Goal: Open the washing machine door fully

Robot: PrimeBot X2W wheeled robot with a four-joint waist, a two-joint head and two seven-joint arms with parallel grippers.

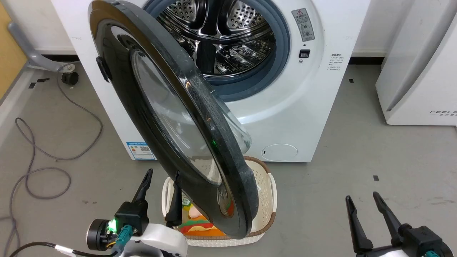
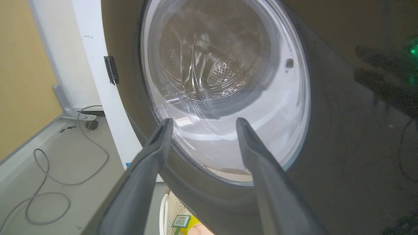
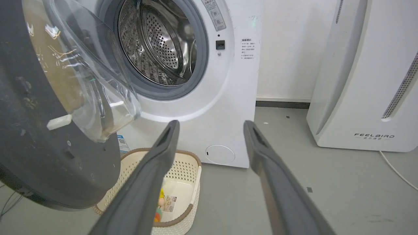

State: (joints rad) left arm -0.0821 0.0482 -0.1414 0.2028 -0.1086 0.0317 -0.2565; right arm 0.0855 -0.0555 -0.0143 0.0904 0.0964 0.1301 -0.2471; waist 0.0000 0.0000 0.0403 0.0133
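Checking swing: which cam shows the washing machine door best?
Head view: nearly the whole washing machine door, swung out from the machine. Left wrist view: its outer glass, close up. Right wrist view: its inner side, cropped.

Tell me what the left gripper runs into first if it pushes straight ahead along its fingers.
Most likely the washing machine door: the open left gripper points at the lower part of its glass centre, nothing in between. How near is unclear.

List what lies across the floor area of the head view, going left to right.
grey cable → left gripper, fingers apart → cream laundry basket → right gripper, fingers apart
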